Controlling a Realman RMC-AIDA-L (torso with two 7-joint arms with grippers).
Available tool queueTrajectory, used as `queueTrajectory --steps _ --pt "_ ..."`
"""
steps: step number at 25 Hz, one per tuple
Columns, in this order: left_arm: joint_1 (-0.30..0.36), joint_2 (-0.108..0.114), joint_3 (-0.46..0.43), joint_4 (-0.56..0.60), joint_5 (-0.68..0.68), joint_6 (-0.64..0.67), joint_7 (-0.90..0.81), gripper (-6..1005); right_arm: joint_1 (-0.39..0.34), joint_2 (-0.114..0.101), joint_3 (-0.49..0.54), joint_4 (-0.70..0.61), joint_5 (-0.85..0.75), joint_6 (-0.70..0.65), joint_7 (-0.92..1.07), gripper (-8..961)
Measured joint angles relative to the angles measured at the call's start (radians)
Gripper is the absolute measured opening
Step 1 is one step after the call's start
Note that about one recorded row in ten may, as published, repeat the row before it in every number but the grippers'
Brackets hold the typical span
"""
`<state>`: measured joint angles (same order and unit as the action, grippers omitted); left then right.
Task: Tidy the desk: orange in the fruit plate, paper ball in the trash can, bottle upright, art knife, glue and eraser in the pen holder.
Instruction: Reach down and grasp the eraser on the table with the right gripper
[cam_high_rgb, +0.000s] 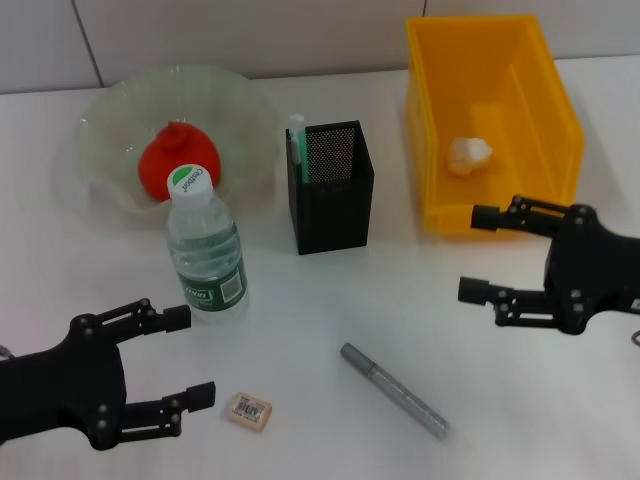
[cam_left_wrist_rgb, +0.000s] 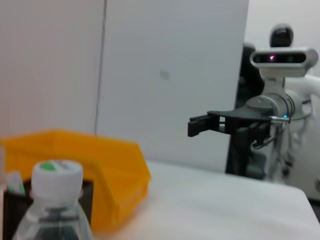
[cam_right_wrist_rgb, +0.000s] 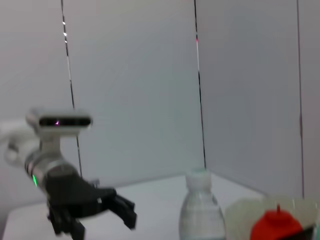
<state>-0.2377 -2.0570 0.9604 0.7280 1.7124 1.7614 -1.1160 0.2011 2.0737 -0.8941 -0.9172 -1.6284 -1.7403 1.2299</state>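
Note:
The orange (cam_high_rgb: 178, 160) lies in the glass fruit plate (cam_high_rgb: 110, 125) at the back left. The water bottle (cam_high_rgb: 205, 250) stands upright in front of the plate. The black mesh pen holder (cam_high_rgb: 330, 188) holds a green and white stick (cam_high_rgb: 296, 145). The paper ball (cam_high_rgb: 470, 154) lies in the yellow bin (cam_high_rgb: 545, 95). The eraser (cam_high_rgb: 250, 411) and the grey art knife (cam_high_rgb: 393, 390) lie on the table near the front. My left gripper (cam_high_rgb: 192, 355) is open and empty just left of the eraser. My right gripper (cam_high_rgb: 474, 252) is open and empty in front of the bin.
The white table (cam_high_rgb: 330, 300) runs back to a pale wall. In the left wrist view I see the bottle cap (cam_left_wrist_rgb: 57, 175), the yellow bin (cam_left_wrist_rgb: 100, 165) and the right gripper (cam_left_wrist_rgb: 200, 125) farther off. The right wrist view shows the bottle (cam_right_wrist_rgb: 200, 210) and the orange (cam_right_wrist_rgb: 277, 225).

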Motion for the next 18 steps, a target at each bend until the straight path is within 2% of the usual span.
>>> queueTrajectory --steps 1,2,5,6,8,9,10,11,12,13,15,18 --pt "0.017 -0.012 0.018 0.129 0.053 -0.001 -0.121 761 0.014 0.000 0.025 0.049 -0.036 0.013 -0.038 737" --pt "0.017 -0.012 0.018 0.129 0.053 -0.001 -0.121 761 0.014 0.000 0.025 0.049 -0.036 0.013 -0.038 751" --pt "0.051 -0.016 0.096 0.297 0.076 -0.028 -0.246 760 0.024 -0.001 0.069 0.091 -0.084 0.036 -0.065 792" --pt "0.064 -0.014 0.133 0.355 0.082 -0.049 -0.289 760 0.028 -0.011 0.083 0.116 -0.093 0.047 -0.071 792" --pt "0.064 -0.014 0.133 0.355 0.082 -0.049 -0.289 760 0.030 -0.016 0.091 0.132 -0.095 0.051 -0.078 792" --pt "0.073 -0.013 0.168 0.410 0.098 -0.069 -0.328 759 0.031 -0.020 0.098 0.147 -0.096 0.054 -0.090 792" --pt "0.073 -0.013 0.168 0.410 0.098 -0.069 -0.328 759 0.032 -0.022 0.104 0.156 -0.096 0.055 -0.099 792" --pt "0.093 -0.014 0.237 0.546 0.148 -0.093 -0.379 759 0.031 -0.022 0.117 0.176 -0.096 0.060 -0.114 792" --pt "0.098 -0.014 0.265 0.601 0.163 -0.095 -0.396 759 0.031 -0.022 0.117 0.176 -0.096 0.060 -0.114 792" --pt "0.098 -0.014 0.265 0.601 0.163 -0.095 -0.396 759 0.029 -0.027 0.123 0.195 -0.098 0.066 -0.119 792" --pt "0.089 -0.013 0.312 0.699 0.186 -0.096 -0.439 758 0.028 -0.029 0.124 0.206 -0.101 0.068 -0.120 792" --pt "0.076 -0.012 0.318 0.717 0.200 -0.094 -0.449 758 0.026 -0.032 0.125 0.232 -0.115 0.070 -0.153 792"
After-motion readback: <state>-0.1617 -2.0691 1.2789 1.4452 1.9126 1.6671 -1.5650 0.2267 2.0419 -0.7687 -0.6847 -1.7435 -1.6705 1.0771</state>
